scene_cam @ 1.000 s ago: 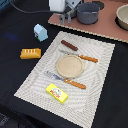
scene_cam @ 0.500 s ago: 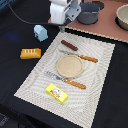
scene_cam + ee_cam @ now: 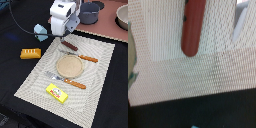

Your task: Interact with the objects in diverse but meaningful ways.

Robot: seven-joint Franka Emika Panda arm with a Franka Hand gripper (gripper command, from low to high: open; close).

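Dark red-brown sausage point(image 3: 69, 46) lying flat on the woven placemat point(image 3: 95, 85) near its far edge, partly hidden in the exterior view by the white arm housing above it. In the wrist view, sausage point(image 3: 192, 27) seen lengthwise, rounded end close to the mat's edge, dark table surface point(image 3: 193, 112) beyond. Nothing gripping it; a blurred pale finger point(image 3: 240, 20) visible off to one side of it, clear of contact. Gripper point(image 3: 58, 36) hanging just over the sausage's end; only one side in frame at the wrist, but gripper wide open, and no object seen held.

Pale blue house-shaped carton point(image 3: 41, 31) standing just off the mat toward the exterior view's left, close beside the arm. Orange-yellow ridged bread loaf point(image 3: 30, 53) on the dark table, just to the exterior view's left of the mat. Flat yellow box with printed label point(image 3: 57, 92) lying on the mat's near part.

Round tan plate point(image 3: 68, 66) in the mat's middle. Orange-handled knife point(image 3: 85, 58) just beyond the plate, orange-handled fork point(image 3: 67, 81) on its near side. Grey pot point(image 3: 90, 12) behind on the pinkish surface, another pot point(image 3: 122, 16) at the exterior view's right edge.
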